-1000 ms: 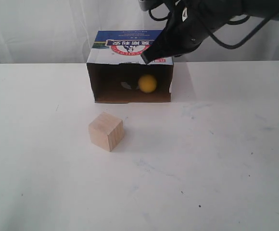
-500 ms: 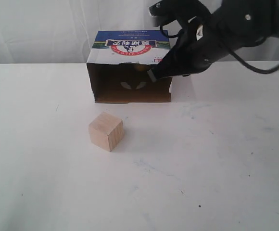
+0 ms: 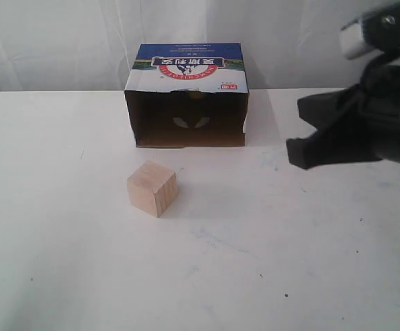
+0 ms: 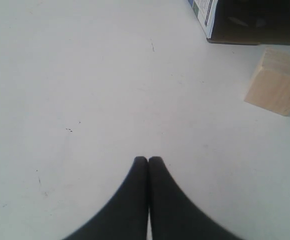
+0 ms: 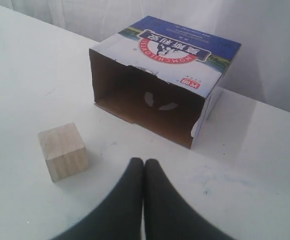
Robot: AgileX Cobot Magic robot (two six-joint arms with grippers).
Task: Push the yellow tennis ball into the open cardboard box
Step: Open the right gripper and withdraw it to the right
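The open cardboard box (image 3: 186,65) lies on its side at the back of the white table (image 3: 62,262), its dark opening facing the front. The right wrist view looks into the cardboard box (image 5: 180,45), and only a dim sliver of the yellow tennis ball shows, under the top edge of the opening in the exterior view. My right gripper (image 5: 144,161) is shut and empty, its fingers pressed together. It hovers to the right of the box and well away from it, a large dark blur (image 3: 298,153) in the exterior view. My left gripper (image 4: 148,159) is shut over bare table, with a box corner (image 4: 205,12) at the edge of its view.
A pale wooden cube (image 3: 152,187) stands on the table in front of the box, slightly to its left. The wooden cube (image 4: 277,81) shows in the left wrist view, and the same cube (image 5: 63,151) in the right wrist view. White curtains hang behind the table.
A second ago the yellow ball sat in the box's mouth under the right gripper; only a dim sliver of it still shows. The right arm has pulled back from the box to the right.
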